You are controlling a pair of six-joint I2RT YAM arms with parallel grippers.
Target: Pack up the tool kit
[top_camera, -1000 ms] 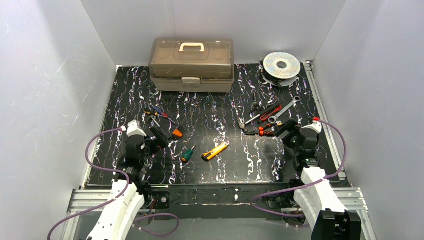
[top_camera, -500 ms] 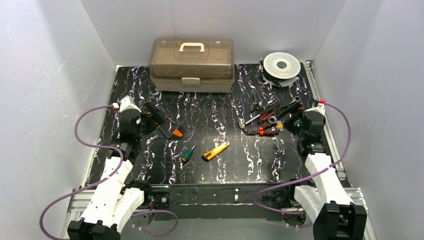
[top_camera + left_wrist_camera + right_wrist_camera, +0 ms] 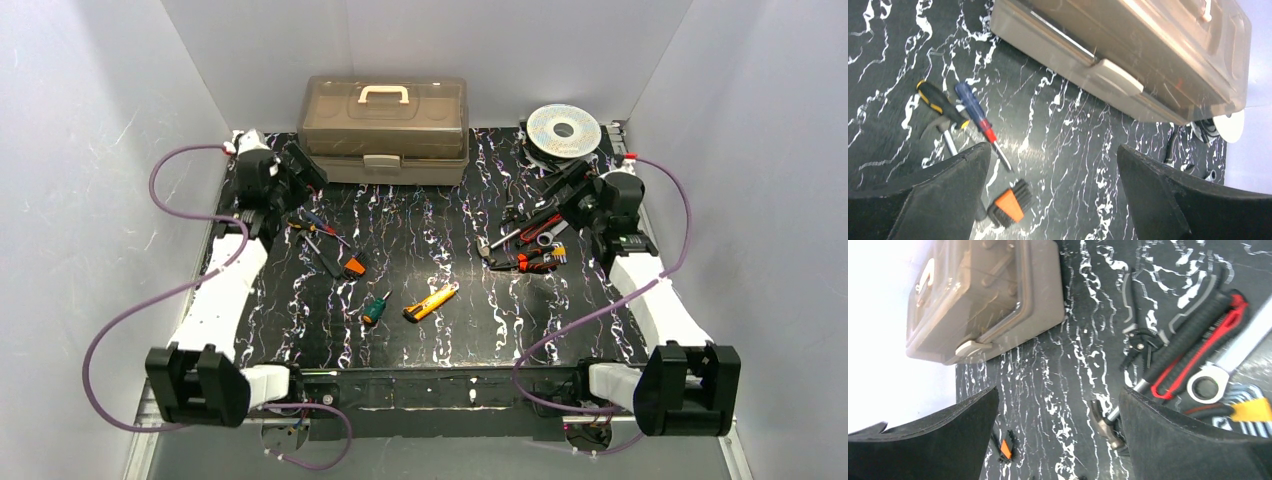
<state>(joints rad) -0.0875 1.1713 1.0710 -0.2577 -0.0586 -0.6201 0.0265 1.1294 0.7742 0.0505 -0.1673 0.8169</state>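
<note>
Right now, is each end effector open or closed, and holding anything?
Left end effector: open, holding nothing.
Right end effector: open, holding nothing.

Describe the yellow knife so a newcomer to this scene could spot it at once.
Start at the beige toolbox at the back of the black marbled table and come straight toward the near edge. Around the table's middle two small tools lie side by side. The yellow knife is the right-hand one, flat and slanted; its neighbour is a stubby green-handled screwdriver.
</note>
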